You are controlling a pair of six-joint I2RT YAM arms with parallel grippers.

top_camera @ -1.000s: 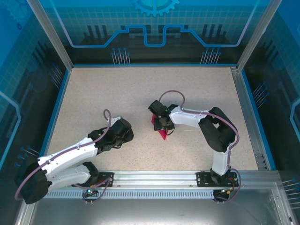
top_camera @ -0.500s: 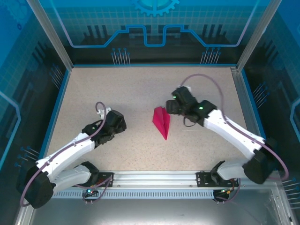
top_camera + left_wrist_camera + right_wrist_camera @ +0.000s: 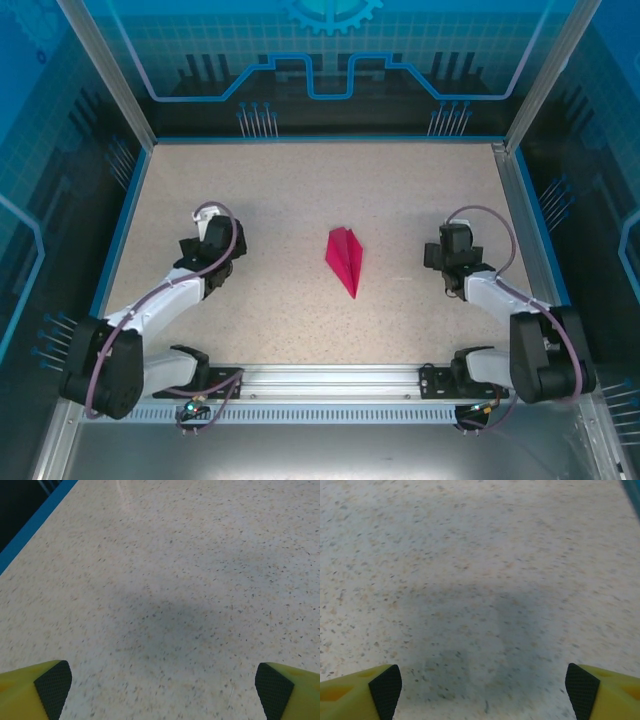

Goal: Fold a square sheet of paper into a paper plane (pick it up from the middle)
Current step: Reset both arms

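- While the paper plane (image 3: 345, 260) lies flat on the speckled table (image 3: 300, 180), the left gripper (image 3: 203, 228) and the right gripper (image 3: 450, 245) sit on either side of it, each well apart from the paper.
- Seen from above, the magenta-pink dart lies between the two grippers: off to the right of the left one and off to the left of the right one, roughly level with both.
- Its slim nose points toward the arm bases, its wider tail away from them, and a crease runs down its middle.
- From the left wrist, the left gripper (image 3: 162, 690) is spread wide, its yellow fingers (image 3: 30, 690) with dark pads at the two lower corners and bare speckled tabletop between them; a blue border strip (image 3: 35, 522) runs ahead and to its left.
- From the right wrist, the right gripper (image 3: 482, 685) is likewise spread, its yellow fingers (image 3: 355, 687) far apart over the tabletop and its own soft shadow, with a sliver of blue edge (image 3: 632, 495) ahead and to its right.
- Neither gripper touches the plane.
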